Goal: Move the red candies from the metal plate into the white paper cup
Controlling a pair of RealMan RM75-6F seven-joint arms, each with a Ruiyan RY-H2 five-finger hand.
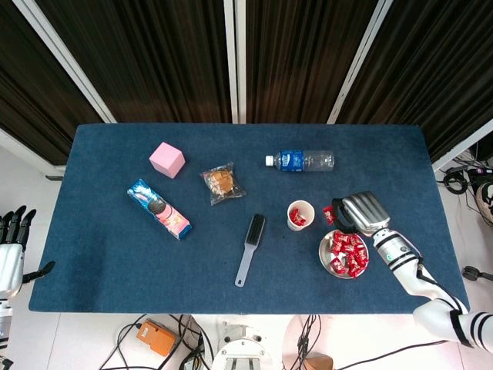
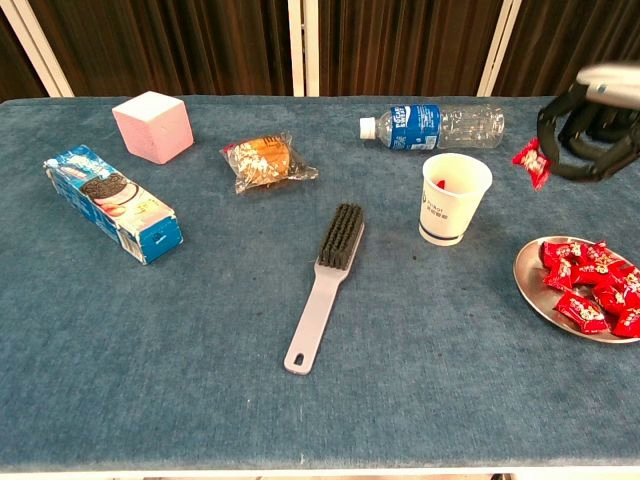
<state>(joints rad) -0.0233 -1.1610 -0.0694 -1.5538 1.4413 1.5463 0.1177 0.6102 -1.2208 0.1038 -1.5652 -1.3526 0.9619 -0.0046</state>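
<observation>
The right hand (image 2: pixel 588 135) is raised above the bench (image 2: pixel 200 330), just to the right of the paper cup (image 2: pixel 455 198), and it pinches one red candy (image 2: pixel 529 162) at its fingertips. In the chest view the candy hangs higher than the cup's rim and off to its right, not over the opening. The head view shows the same hand (image 1: pixel 360 213) to the right of the cup (image 1: pixel 300 215) and behind the metal plate (image 1: pixel 326 258), with the candy (image 1: pixel 328 214) on the side facing the cup.

The step in hand looks like the carry: one candy is lifted off the plate and is on its way to the cup. Something red already lies inside the cup, so at least one piece seems delivered. A good heap of red candies (image 2: pixel 592 283) remains on the plate (image 2: pixel 535 290), so the task is far from done.

The next move calls for a short shift of the hand toward the robot's left until the candy sits squarely over the cup's mouth, then a release. The cup is light, so the fingers should stay clear of its rim.

The left hand (image 1: pixel 11 247) is off the bench at the far edge of the head view, fingers straight, apart and holding nothing.
</observation>
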